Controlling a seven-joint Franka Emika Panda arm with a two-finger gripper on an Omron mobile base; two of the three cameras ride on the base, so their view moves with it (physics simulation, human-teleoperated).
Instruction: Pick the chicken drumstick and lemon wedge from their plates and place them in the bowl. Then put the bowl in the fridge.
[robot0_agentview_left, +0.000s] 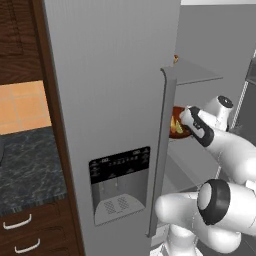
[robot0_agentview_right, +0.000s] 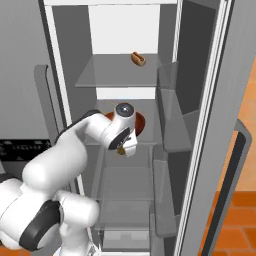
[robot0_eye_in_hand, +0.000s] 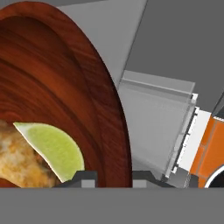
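Grey fridge open; bowl on middle shelf, hand gripping rim.

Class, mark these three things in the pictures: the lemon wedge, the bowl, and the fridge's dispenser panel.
lemon wedge (robot0_eye_in_hand: 54, 148): hand view, on its pale green flesh.
bowl (robot0_eye_in_hand: 65, 87): hand view, on the reddish-brown inner wall.
dispenser panel (robot0_agentview_left: 119, 182): left base view, on the dark recess in the closed fridge door.

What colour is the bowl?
Dark reddish-brown, glossy wood grain; the bowl shows best in the hand view.
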